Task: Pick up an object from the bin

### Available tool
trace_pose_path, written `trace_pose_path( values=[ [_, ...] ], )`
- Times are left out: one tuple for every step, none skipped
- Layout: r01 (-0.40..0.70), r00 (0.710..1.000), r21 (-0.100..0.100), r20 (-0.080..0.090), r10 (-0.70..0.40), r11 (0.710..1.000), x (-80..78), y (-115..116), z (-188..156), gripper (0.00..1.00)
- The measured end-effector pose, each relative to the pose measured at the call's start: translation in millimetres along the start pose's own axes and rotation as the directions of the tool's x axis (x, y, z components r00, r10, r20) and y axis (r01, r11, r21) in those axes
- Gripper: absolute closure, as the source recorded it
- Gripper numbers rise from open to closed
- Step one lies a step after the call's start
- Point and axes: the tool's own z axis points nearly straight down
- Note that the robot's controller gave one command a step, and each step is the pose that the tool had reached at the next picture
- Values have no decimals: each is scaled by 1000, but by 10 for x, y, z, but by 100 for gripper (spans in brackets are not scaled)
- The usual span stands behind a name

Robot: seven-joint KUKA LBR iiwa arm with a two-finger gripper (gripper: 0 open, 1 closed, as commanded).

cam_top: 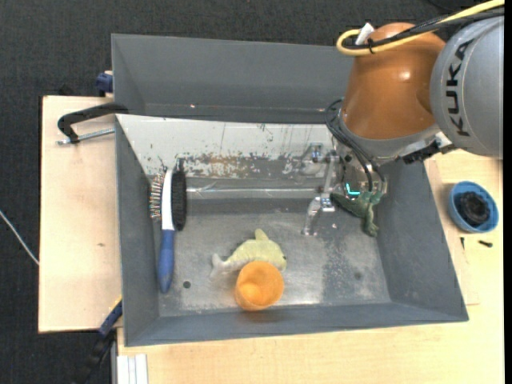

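1. Camera view, step in hand: the gripper [318, 213] hangs low inside the grey bin [240, 70], up and to the right of the orange ball [258, 286] and clearly apart from it. It stands right beside a dark green toy, with nothing seen in its grasp. I judge this to be the approach step, with no pick made yet. Whether the gripper is open or closed cannot be told here, because its metal parts blend into the shiny floor.

2. Where the likely things lie: the orange ball sits near the front wall. A pale yellow-green fish-shaped toy [254, 253] lies just behind the ball and touches it. These two are the nearest things to the gripper after the dark green toy.

3. What the next move calls for: probably a shift down and to the left, toward the ball, and then a descent over one of the pair. Because they touch, closing on one may nudge the other, and the ball may roll.

4. Other things: a brush [170, 214] with black bristles and a blue-and-white handle lies well to the left of the ball, along the left wall.

5. In the way: nothing lies between the gripper and the ball. The front wall just beyond the ball leaves little room on that side.
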Motion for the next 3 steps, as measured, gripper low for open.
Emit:
trace_pose_path(
  values=[
    [373,928,0,1,-373,928,511,465,1296,0],
    [176,984,1,11,-176,984,404,675,1410,0],
    [175,984,0,21,-175,985,376,683,1388,100]
  ],
)
